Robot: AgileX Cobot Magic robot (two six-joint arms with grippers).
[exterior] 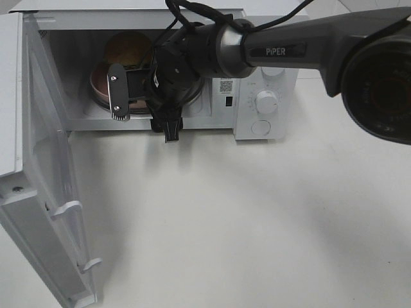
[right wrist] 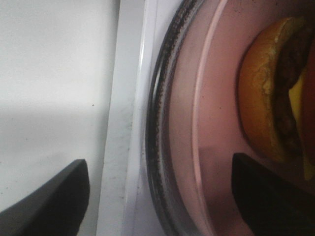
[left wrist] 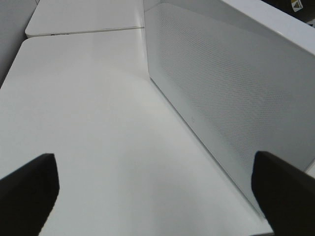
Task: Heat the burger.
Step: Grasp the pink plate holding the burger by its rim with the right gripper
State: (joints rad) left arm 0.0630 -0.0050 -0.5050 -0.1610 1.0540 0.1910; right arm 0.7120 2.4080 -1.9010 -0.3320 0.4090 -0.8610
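Smooth white desk (exterior: pixel 244 231), boxy white microwave (exterior: pixel 273 74) with door (exterior: pixel 38 192) swung open, shallow round pink plate (exterior: pixel 98 82) inside, glossy golden-bun burger (exterior: pixel 125 48) on it, right tool (right wrist: pixel 160 196) spread wide across plate's rim, pinching nothing, left tool (left wrist: pixel 157 196) spread wide, empty, above desk.

Microwave (exterior: pixel 275 122) mouth filled by right hand (right wrist: pixel 160 196) — table (exterior: pixel 231 224) before it open; door (exterior: pixel 38 167) walls left.

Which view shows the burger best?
Right wrist: close up, the burger shows bun and filling, though cut off by the frame edge. Exterior high shows only its bun top inside the microwave. Left wrist shows none of it.
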